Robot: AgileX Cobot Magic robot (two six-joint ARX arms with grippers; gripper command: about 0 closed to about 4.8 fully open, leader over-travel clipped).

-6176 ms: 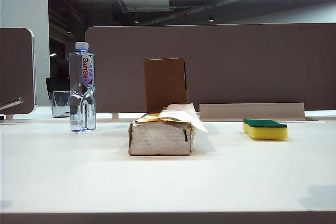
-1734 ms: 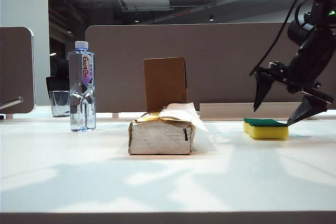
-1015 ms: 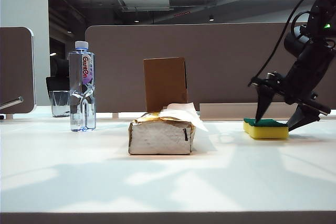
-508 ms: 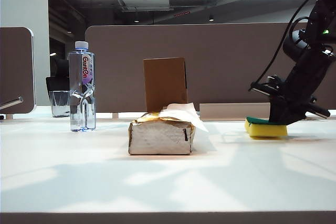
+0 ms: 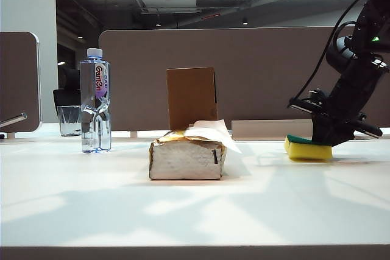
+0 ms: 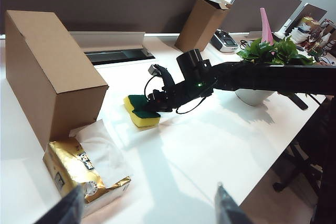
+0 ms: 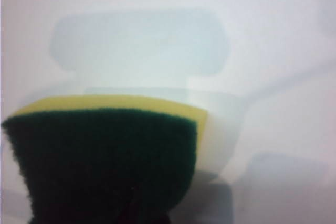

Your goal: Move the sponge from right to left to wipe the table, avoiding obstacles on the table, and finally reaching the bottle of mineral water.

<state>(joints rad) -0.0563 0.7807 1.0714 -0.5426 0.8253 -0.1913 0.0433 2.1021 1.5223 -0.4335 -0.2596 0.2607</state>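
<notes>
Exterior view: right gripper down at the right end of the white worktop, fingers pinching the sponge from above, yellow foam resting on the surface, green scouring layer on top partly hidden behind the dark fingers. Well to the left, at mid-worktop, tissue pack with gold top and a white tissue sticking out; upright brown cardboard box just behind it. Farther left, bottle of mineral water, standing upright, white cap on, purple-white label facing the camera; short clear glass cup just behind and to its left. Sponge and bottle well apart, with pack and box between.

Left wrist view: left gripper held high above the worktop, fingers spread wide, nothing between them. Below, same tissue pack, cardboard box, and the right arm reaching in to the sponge.

Right wrist view: close and blurred, green layer of the sponge filling the lower part, yellow edge beyond it, bare white worktop further on.
</notes>
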